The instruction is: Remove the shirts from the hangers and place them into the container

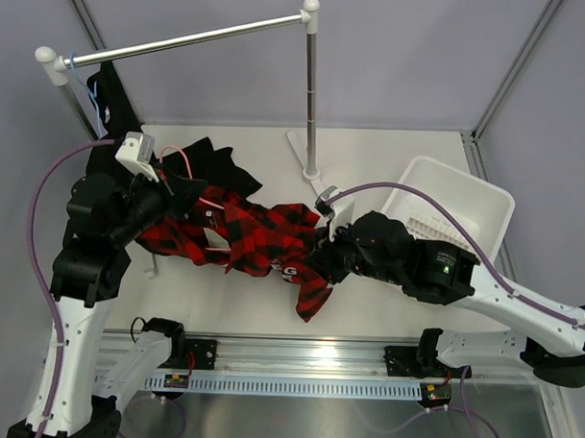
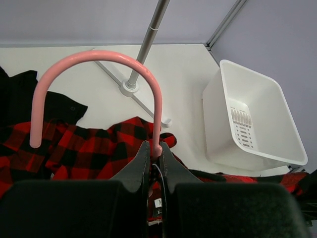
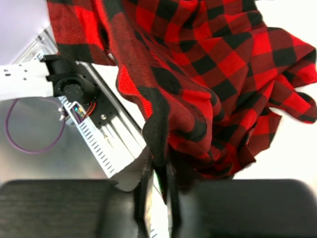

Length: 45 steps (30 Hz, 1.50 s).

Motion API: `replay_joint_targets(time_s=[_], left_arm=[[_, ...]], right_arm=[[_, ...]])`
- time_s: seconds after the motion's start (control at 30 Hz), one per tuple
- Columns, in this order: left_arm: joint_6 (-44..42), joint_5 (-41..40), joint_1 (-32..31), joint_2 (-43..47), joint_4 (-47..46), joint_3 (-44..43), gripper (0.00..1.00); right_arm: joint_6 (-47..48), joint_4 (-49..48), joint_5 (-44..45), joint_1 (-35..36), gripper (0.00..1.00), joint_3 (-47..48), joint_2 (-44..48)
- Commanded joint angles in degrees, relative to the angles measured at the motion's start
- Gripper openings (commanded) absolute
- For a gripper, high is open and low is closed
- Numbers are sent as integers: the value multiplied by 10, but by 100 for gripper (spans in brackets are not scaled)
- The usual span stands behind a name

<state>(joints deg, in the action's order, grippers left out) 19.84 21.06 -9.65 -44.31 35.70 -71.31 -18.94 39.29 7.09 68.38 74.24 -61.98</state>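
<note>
Left gripper (image 2: pixel 154 152) was clamped on the pink hanger (image 2: pixel 99 56); right gripper (image 3: pixel 157 184) was pinched narrowly on the plaid shirt (image 3: pixel 223 74), sprawled across the table (image 1: pixel 241 309). Soft, limp cloth was judged best taken at a bunched hem.

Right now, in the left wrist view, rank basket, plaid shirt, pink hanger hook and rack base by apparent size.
1. The basket and plaid shirt, about alike; shirt partly hidden.
2. The pink hanger hook, enlarged by nearness.
3. The rack base.
</note>
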Motion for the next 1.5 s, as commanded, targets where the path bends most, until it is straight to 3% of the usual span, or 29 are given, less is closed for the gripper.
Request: replay_joint_targets(time_s=[0.0, 0.13, 0.57, 0.8, 0.97, 1.1, 1.27, 1.47], left_arm=[[-4, -13, 2, 5, -8, -32, 0], [-12, -20, 2, 2, 0, -34, 0], [-15, -42, 2, 3, -27, 10, 0], [-7, -40, 1, 6, -18, -41, 0], [27, 19, 2, -9, -20, -87, 0], [50, 83, 2, 10, -71, -60, 0], [32, 105, 2, 18, -49, -58, 0], [37, 200, 2, 61, -98, -30, 0]], right_arm=[[-11, 7, 41, 5, 14, 5, 2], [-26, 31, 91, 5, 0, 1, 17], [-14, 76, 275, 5, 0, 17, 120], [-155, 192, 466, 5, 0, 4, 243], [-209, 264, 491, 6, 0, -2, 280], [-224, 284, 486, 5, 0, 9, 275], [-215, 271, 479, 5, 0, 29, 242], [-255, 295, 522, 5, 0, 66, 154]])
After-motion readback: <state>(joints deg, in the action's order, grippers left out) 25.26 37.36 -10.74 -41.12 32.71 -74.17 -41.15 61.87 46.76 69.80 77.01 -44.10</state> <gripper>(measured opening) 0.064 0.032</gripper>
